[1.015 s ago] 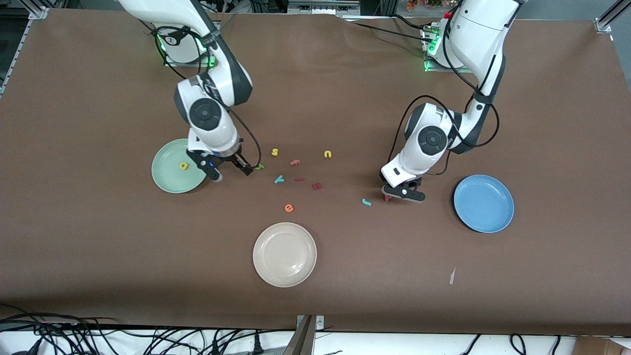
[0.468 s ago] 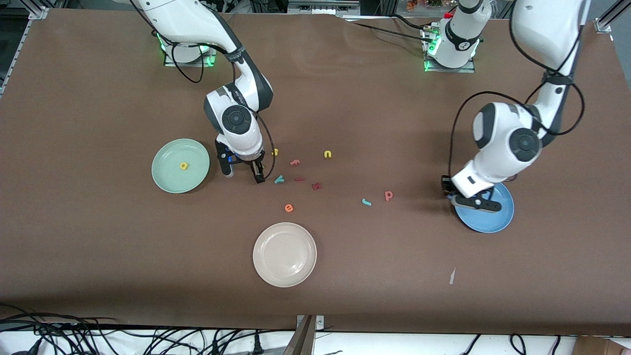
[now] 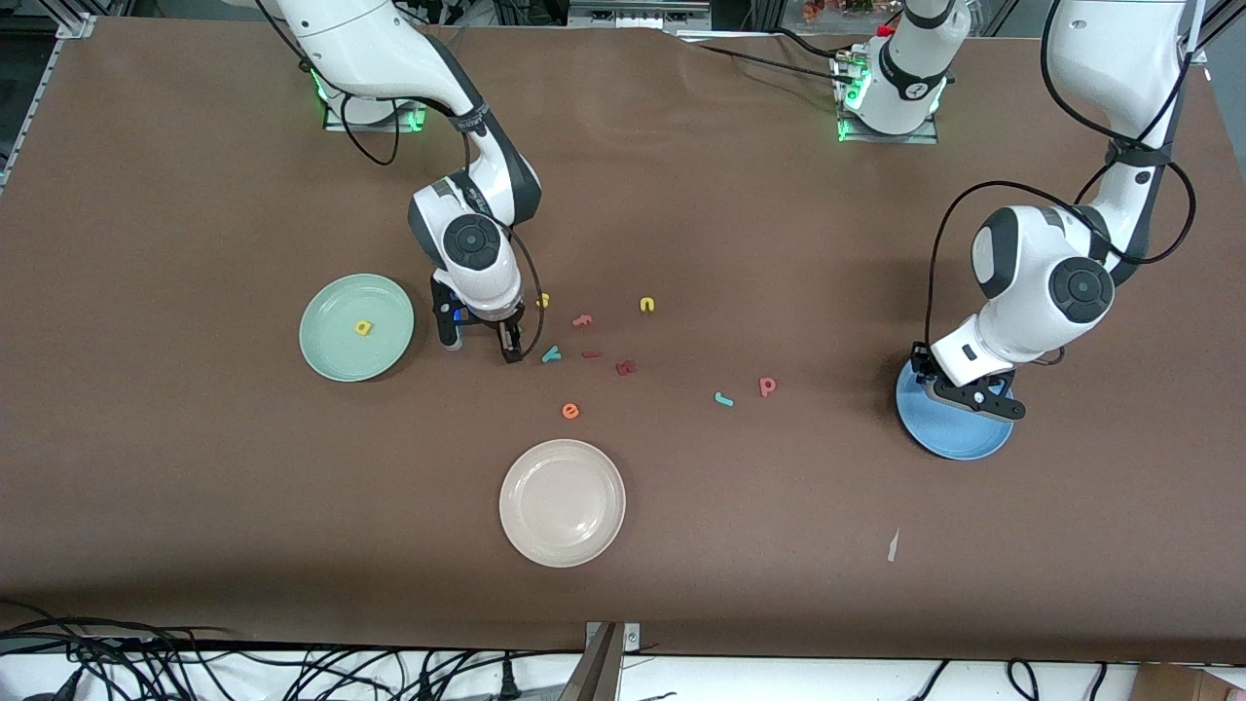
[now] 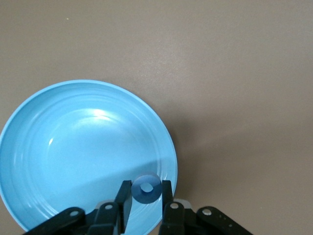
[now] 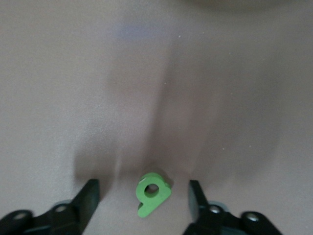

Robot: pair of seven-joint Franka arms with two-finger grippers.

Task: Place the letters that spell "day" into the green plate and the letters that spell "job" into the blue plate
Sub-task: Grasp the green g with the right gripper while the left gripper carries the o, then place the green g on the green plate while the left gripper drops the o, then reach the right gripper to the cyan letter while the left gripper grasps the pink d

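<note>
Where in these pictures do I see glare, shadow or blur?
Left wrist view: a white glare spot on the blue plate, and a shadow band across it near the blue ring letter. Right wrist view: soft double shadows on the table above the green letter, and the picture looks hazy. Front view: even light, faint shadows under both arms.
</note>
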